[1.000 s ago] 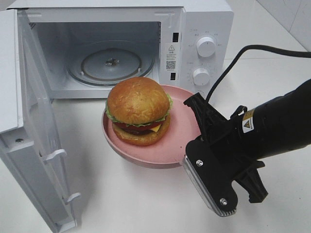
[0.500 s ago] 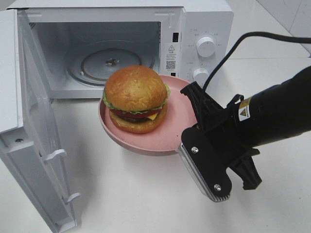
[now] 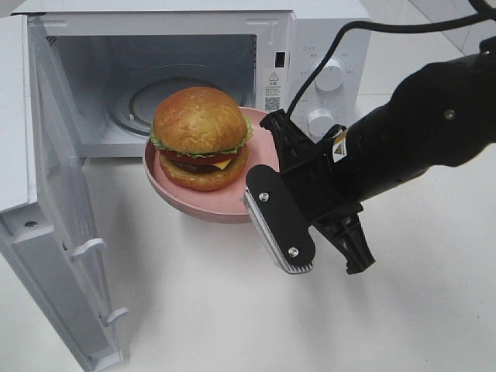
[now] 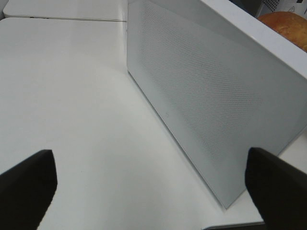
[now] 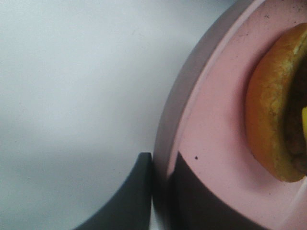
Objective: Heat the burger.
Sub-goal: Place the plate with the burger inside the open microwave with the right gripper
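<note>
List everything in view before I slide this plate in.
round golden-bun burger: one, brown, on the plate.
shallow pink plate: one, pink, at the microwave's opening.
white microwave oven: one, white, back of table, door open.
glass turntable: one, clear, inside the microwave.
round knobs: two, white, microwave front panel.
white table: one, white, under everything.
black cable: one, black, above the right arm.
right tool: one, black, shut on the plate's rim.
left tool: one, black, open, beside the open door.
</note>
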Robot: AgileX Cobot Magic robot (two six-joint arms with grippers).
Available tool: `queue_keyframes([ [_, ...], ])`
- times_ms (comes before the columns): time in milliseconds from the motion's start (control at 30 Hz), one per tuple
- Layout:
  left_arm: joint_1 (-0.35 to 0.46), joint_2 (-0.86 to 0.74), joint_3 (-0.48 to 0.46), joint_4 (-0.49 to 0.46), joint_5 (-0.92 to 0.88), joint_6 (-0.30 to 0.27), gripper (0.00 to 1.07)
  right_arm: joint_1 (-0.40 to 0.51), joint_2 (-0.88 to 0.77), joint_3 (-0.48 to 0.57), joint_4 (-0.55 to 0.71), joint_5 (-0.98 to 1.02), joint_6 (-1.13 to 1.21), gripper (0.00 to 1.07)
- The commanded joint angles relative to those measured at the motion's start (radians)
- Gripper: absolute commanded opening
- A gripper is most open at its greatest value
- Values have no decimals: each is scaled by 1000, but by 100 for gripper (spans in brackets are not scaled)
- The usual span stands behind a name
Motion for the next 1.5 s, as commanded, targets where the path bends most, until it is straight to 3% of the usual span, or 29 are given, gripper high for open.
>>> queue_keyframes([
  [33,-4,-17,3,0,-13,-1,100,-4,8,-40,4,-33,8,0],
  [600,-4,-17,3,0,-13,-1,100,-4,101,-207,-15,45,48,0],
  [967,-4,-17,3,0,-13,-1,100,-1,172,-302,-129,69,157,0],
  [1500,-4,-17,3,0,-13,-1,100,0,295,-433,-134,97,203,0],
])
